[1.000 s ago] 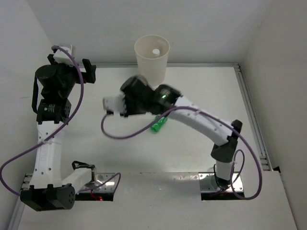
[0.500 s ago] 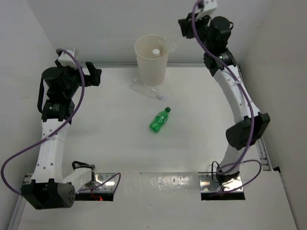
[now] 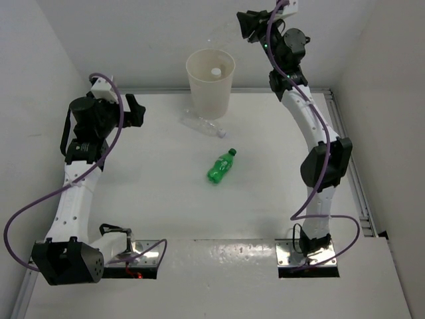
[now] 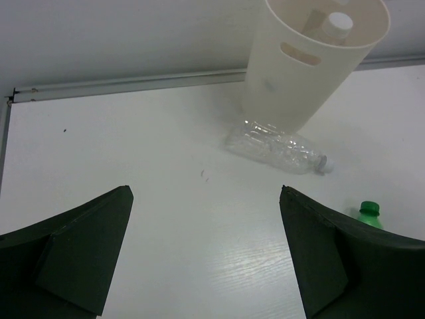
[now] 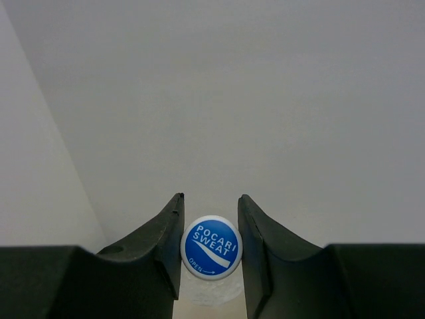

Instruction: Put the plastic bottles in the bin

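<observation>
The cream-white bin (image 3: pixel 210 86) stands at the back of the table, with a white-capped bottle (image 3: pixel 216 71) inside it. A clear bottle (image 3: pixel 202 124) lies at the bin's foot, and a green bottle (image 3: pixel 221 167) lies mid-table. My right gripper (image 3: pixel 247 23) is raised high by the back wall, right of the bin. In the right wrist view the gripper (image 5: pixel 210 199) is shut on a clear bottle with a blue cap (image 5: pixel 211 246). My left gripper (image 3: pixel 136 109) is open and empty at the left. The left wrist view shows the bin (image 4: pixel 312 73), the clear bottle (image 4: pixel 275 146) and the green bottle's cap (image 4: pixel 369 212).
White walls close the table in on the left, back and right. A metal rail (image 3: pixel 348 166) runs along the right edge. The arm bases and purple cables (image 3: pixel 146 256) sit at the near edge.
My right arm swung up from the middle of the table to the back wall beside the bin, then shifted a little left. My left gripper drifted slightly right and down.
</observation>
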